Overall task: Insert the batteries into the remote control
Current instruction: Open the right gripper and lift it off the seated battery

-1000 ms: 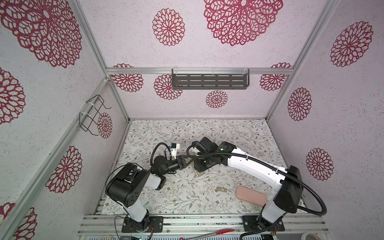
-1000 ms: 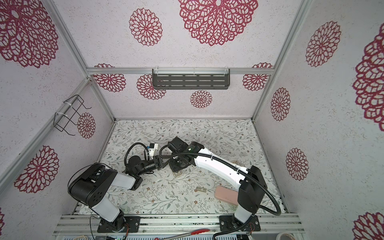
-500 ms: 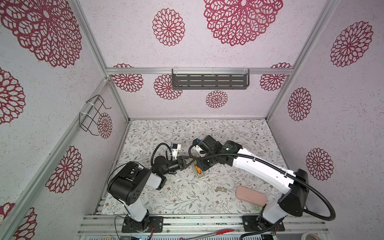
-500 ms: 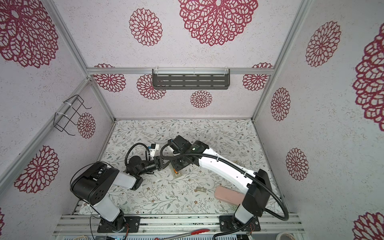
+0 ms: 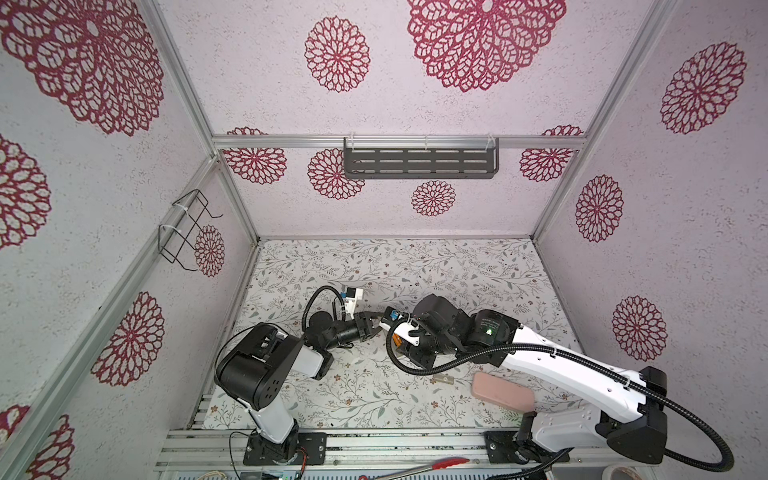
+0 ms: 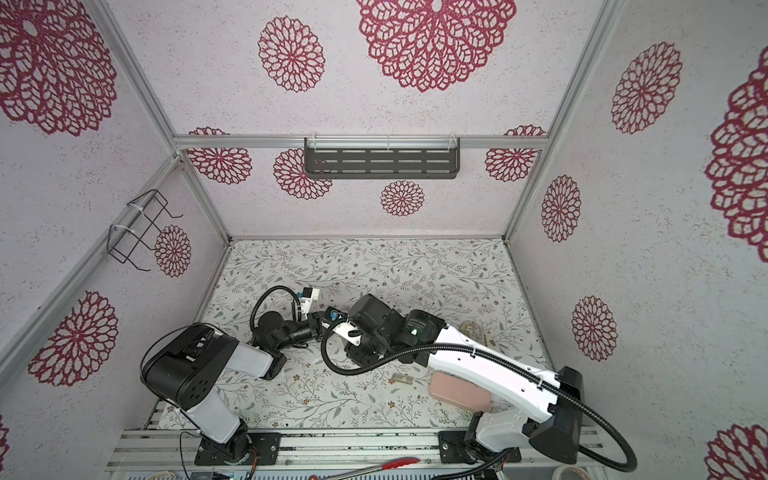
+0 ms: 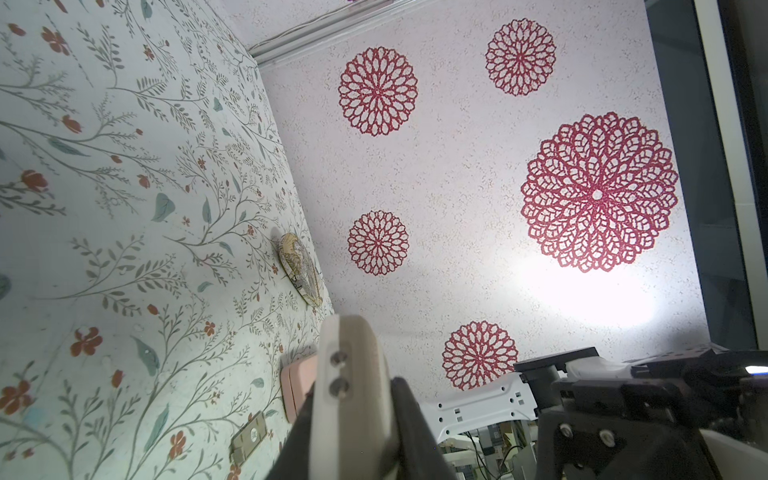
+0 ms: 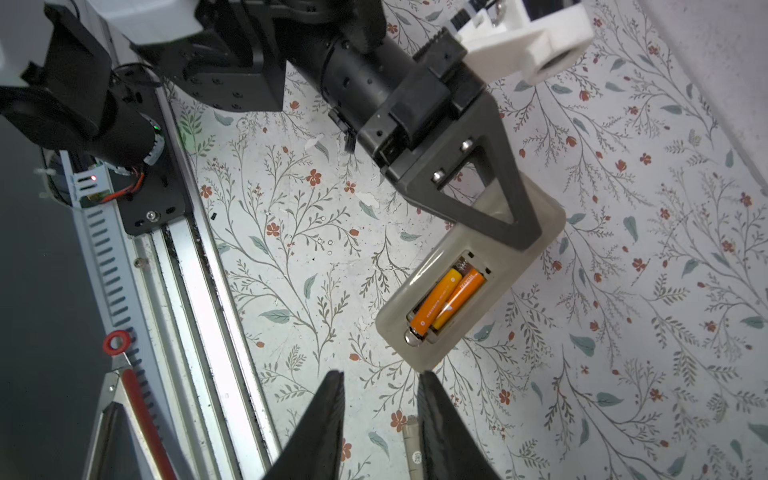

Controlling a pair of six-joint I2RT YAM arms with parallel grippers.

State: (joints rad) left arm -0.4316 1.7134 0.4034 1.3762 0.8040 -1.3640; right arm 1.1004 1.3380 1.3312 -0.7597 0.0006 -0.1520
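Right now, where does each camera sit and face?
Top views: high at the front, looking down on the table; left arm, right arm show.
Left wrist: looks along the left gripper, shut on the remote control, toward the right wall.
Right wrist: looks down past the open right gripper at the batteries in the remote control.
Both wrist views share the remote control.

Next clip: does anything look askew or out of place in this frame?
Yes. In the right wrist view both batteries lie in the open compartment of the remote control, but the one nearer the remote's long edge looks tilted. Its flat end appears to ride up over the compartment's end instead of sitting flush.
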